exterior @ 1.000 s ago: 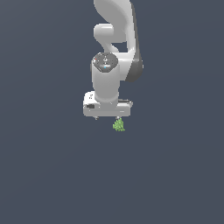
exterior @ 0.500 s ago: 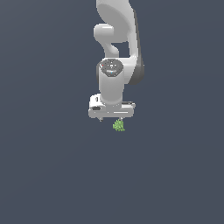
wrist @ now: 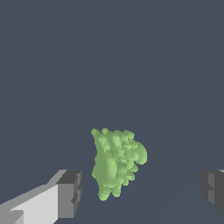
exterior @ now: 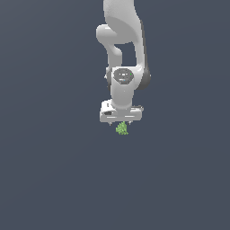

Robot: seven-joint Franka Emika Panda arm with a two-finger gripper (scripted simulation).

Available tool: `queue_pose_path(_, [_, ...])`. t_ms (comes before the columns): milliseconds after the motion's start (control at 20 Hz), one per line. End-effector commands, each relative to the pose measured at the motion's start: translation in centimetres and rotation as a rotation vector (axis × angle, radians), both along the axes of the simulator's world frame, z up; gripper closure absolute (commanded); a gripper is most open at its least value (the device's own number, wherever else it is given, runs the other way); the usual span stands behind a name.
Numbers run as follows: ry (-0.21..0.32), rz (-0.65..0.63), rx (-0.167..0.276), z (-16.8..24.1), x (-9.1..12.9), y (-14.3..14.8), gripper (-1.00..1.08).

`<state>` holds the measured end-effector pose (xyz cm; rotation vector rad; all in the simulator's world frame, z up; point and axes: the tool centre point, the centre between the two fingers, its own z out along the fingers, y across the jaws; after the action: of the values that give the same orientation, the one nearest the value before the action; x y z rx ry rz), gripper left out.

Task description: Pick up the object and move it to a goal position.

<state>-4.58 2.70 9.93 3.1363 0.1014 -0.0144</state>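
The gripper (exterior: 120,123) hovers with jaws spread wide and empty. The clump (wrist: 117,162) lies on the bench directly beneath, between the 2 fingers (wrist: 69,194), its long axis crossing their closing line.

Lower now than a second ago: gripper (exterior: 121,123) down only slightly, to just over the green object, nearly touching in the exterior view. Shifted toward the exterior view's right as well, from offset beside the clump to roughly centred above it. Wrist joint and forearm dropped along with it, the upper arm leaning further down. In the wrist view, fingers (wrist: 70,192) spread wide apart, one on each side of the clump, neither touching it.
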Motion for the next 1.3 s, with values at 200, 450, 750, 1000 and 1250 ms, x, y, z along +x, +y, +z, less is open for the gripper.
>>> queue_pose_path(200, [-0.009, 0.012, 0.004, -1.1, -0.9, 0.9, -0.92])
queue_pose_path(450, [-0.008, 0.012, 0.004, -1.3, -0.9, 0.9, -0.92])
queue_pose_path(750, [-0.008, 0.013, 0.004, -3.3, -1.0, 0.9, -0.92])
queue_pose_path(1000, [-0.009, 0.013, 0.004, -5.5, -1.0, 0.9, -0.92])
queue_pose_path(1250, [-0.009, 0.013, 0.004, -6.2, -0.9, 0.9, -0.92])
